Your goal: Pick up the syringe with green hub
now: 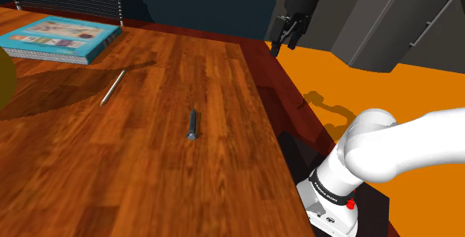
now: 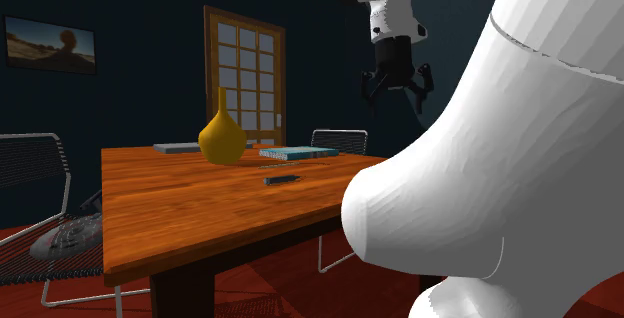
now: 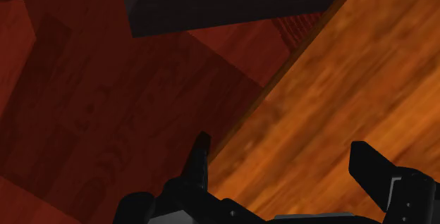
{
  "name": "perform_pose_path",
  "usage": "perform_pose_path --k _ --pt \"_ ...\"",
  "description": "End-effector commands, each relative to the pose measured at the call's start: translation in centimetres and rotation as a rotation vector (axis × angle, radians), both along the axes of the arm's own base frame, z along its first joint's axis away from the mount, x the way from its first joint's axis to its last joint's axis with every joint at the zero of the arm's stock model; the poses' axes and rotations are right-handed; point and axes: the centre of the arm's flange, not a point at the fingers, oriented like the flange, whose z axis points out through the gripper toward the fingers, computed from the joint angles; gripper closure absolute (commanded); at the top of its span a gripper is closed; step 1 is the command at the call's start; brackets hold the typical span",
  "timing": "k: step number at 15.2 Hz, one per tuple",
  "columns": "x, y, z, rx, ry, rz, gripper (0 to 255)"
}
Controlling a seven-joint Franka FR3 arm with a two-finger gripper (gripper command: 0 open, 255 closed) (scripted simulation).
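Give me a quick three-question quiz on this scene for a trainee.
1. True or false: the gripper is shut on something.
2. What colour is the vase? A red, B yellow, C white.
3. Fill in: the book lies on the ___.

Key: 1 false, its fingers stand apart with nothing between them; 2 B; 3 table.

Dark walls (image 2: 140,56); glazed wooden door (image 2: 244,71); framed picture (image 2: 50,44); wooden table (image 2: 170,201); wire chairs (image 2: 35,171); red-brown floor (image 2: 280,281).
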Motion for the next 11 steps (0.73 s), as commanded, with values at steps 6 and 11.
perform_pose_path --k 6,11 --pt "0.0 5.8 -2.8 0.014 0.006 -0.142 0" --pt "0.8 11.5 -5.5 0.029 0.013 -0.283 0"
